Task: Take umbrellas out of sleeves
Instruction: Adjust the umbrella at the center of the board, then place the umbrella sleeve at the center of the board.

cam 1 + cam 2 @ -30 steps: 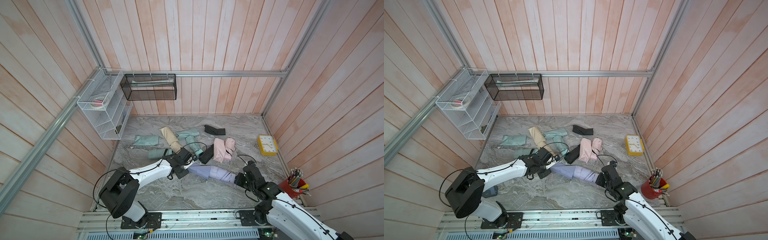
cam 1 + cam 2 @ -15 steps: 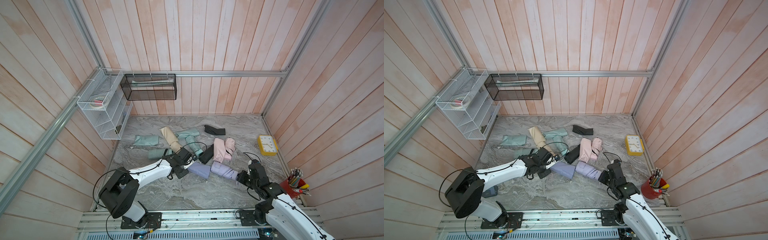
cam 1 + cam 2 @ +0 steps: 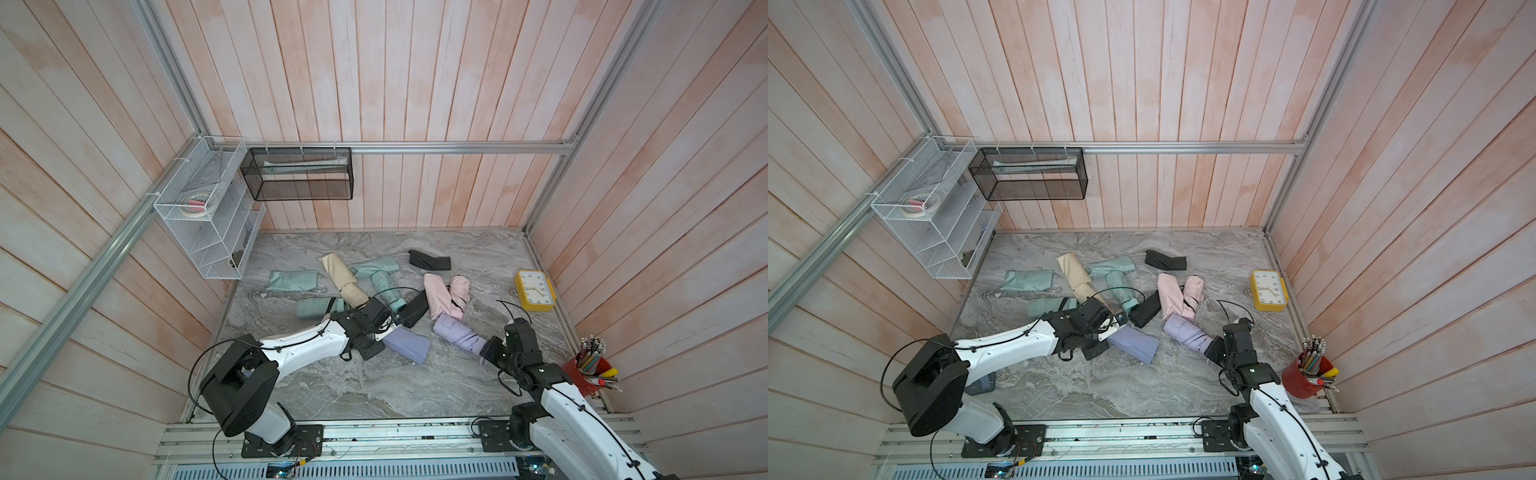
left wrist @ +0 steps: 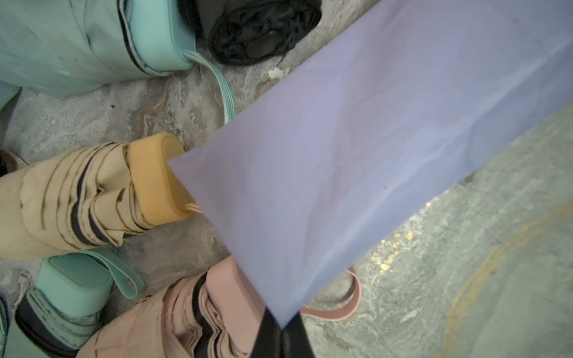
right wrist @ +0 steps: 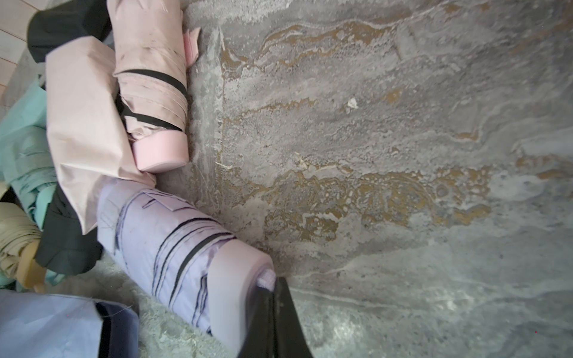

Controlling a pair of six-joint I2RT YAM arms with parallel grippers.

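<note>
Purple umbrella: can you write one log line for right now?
left gripper: shut on purple sleeve | right gripper: shut on purple umbrella at handle end | status: umbrella out of sleeve, apart

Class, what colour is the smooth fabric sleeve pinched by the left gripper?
Lavender sleeve, clearest in the left wrist view.

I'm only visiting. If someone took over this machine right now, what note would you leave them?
Left fingers: shut on a corner of the smooth lavender fabric sleeve.
Right fingers: shut on the handle end of the pleated lavender umbrella.
Done: that umbrella lies clear of its sleeve.
Left: let go of both. The cream pleated umbrella looks half sleeved. I cannot tell about the rest.
</note>
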